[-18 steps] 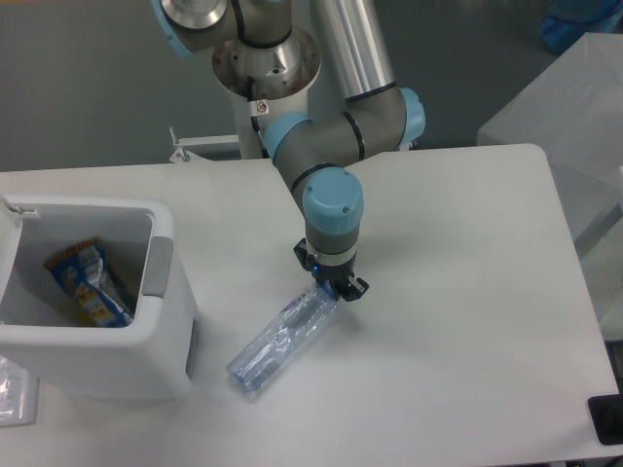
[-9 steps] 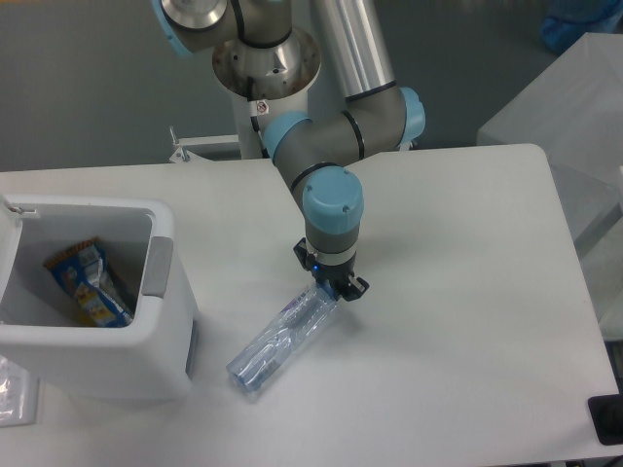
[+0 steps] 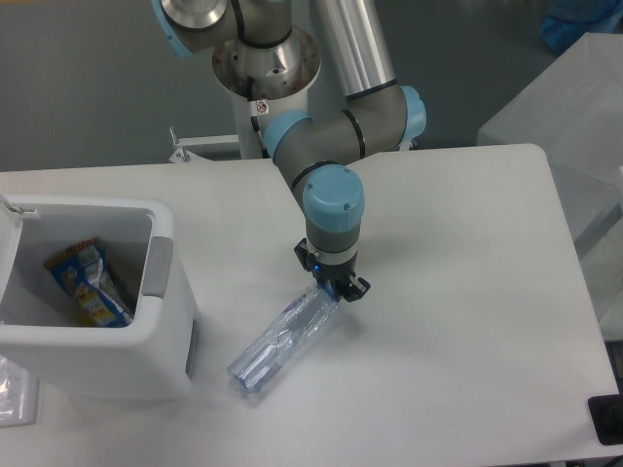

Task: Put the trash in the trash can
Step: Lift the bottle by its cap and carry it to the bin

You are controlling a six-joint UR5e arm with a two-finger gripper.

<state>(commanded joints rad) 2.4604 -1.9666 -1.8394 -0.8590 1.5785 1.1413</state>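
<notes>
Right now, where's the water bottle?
The water bottle lies on the table, just right of the trash can, its upper end at the gripper.

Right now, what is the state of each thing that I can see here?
snack bag: crumpled, inside the trash can.
trash can: upright, open at the top.
water bottle: squashed, lying on the table, one end at the pincer.
pincer: down at the bottle's end; whether it is shut is not clear.

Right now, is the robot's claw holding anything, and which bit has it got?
It looks like the gripper has the squashed plastic bottle by its upper end; the rest lies on the table. Whether the fingers are truly pinching it cannot be told.
</notes>
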